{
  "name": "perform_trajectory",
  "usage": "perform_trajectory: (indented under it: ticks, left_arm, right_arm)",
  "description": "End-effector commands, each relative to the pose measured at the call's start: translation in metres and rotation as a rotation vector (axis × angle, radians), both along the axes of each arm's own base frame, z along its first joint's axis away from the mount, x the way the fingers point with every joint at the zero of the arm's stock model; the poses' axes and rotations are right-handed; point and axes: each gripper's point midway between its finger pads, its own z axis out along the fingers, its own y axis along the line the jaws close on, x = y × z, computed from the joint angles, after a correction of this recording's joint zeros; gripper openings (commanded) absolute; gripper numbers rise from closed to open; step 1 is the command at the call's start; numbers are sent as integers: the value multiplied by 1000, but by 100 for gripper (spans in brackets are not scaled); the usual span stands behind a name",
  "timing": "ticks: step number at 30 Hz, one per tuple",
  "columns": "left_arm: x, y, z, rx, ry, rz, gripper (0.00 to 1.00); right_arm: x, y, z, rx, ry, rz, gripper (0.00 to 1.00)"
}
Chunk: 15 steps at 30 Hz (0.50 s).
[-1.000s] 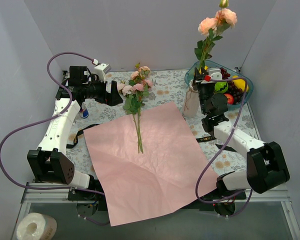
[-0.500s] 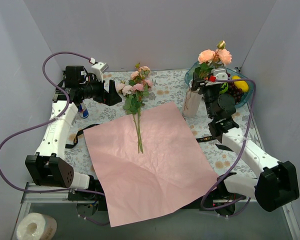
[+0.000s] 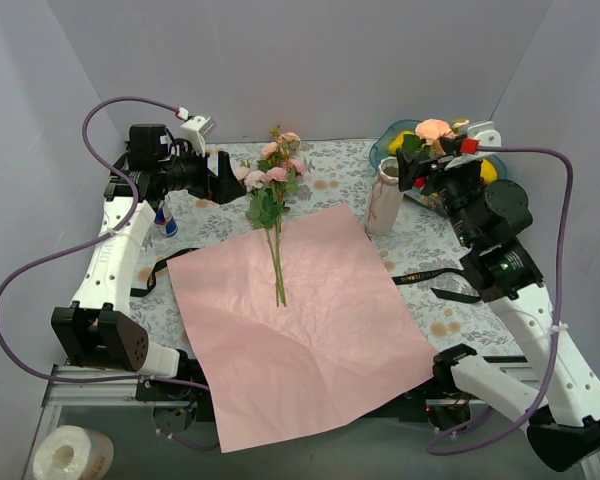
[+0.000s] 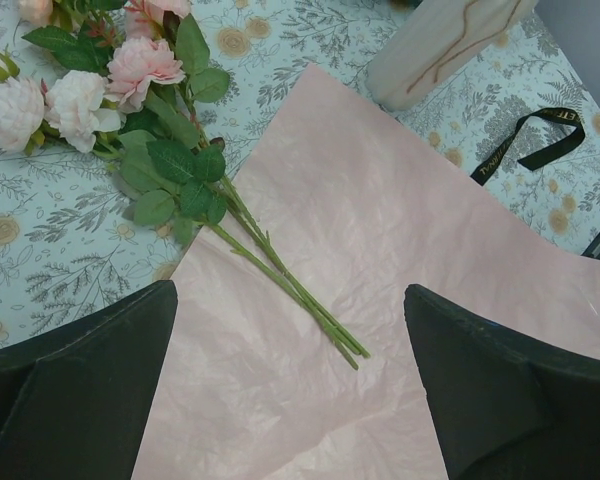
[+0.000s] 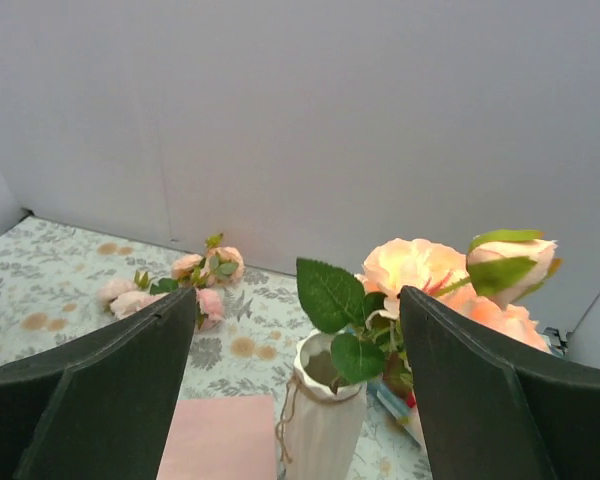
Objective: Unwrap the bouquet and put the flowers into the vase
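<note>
Beside the small white ribbed vase [image 5: 316,420] the right end effector [image 5: 297,292] is gaping wide, so the peach artificial roses [image 5: 412,266] leaning in it may be tipping out; left of the vase, the wide left end effector [image 4: 290,288] is hovering over pink roses [image 4: 138,66].

A floral-clothed table [image 3: 330,180] carries a pink paper sheet [image 3: 310,320] overhanging its near edge. Flowers [image 3: 272,178] lie across the sheet's far edge, blooms on cloth. The vase [image 3: 383,200] stands toward the far right corner, black ribbon [image 3: 420,275] nearer; probably a can [image 3: 167,222] by the left edge.
</note>
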Motion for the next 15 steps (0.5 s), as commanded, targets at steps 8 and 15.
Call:
perform_trajectory:
  ticks: [8,15]
  left_arm:
    - [-4,0,23,-28,-33,1,98]
    - [-3,0,23,-32,-30,18,98]
  right_arm:
    - [-123,48,-8,243,178,540,98]
    - [-93,66,-63,106,463,496,88]
